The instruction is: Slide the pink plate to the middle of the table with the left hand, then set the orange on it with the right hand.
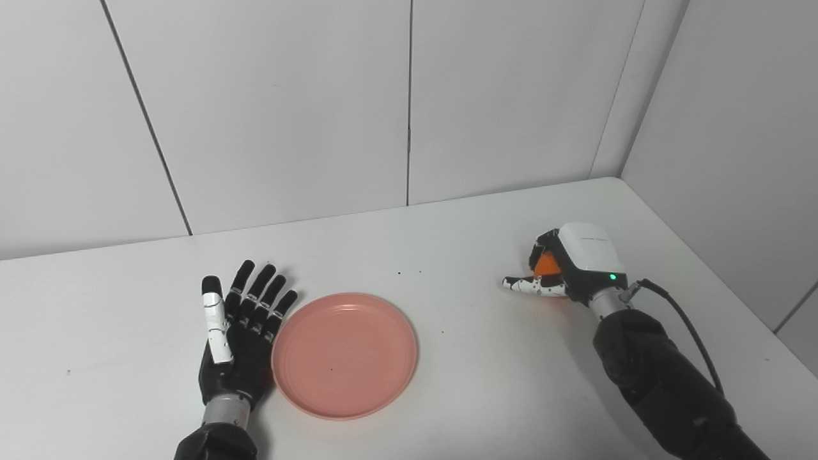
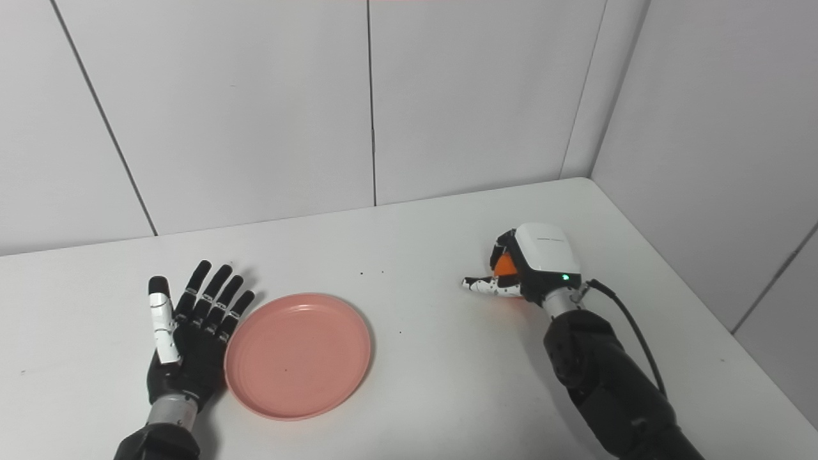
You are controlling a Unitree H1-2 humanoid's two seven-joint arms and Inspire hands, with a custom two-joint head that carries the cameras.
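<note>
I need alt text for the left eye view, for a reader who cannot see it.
A pink plate lies empty on a white table; the left robot hand rests open, palm up, against its left rim. Farther right, the right robot hand is closed on an orange.

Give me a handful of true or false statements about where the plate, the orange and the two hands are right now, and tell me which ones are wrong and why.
1. The pink plate has nothing on it. True.
2. The left hand is closed around the plate's rim. False: its fingers are spread flat on the table, right beside the plate's left edge.
3. The orange sits inside the right hand, whose fingers are curled around it. True.
4. The orange is on the plate. False: it is well to the plate's right, with bare table between them.
5. The right hand is to the left of the plate. False: it is on the right side of the table, nearer the corner of the walls.
</note>
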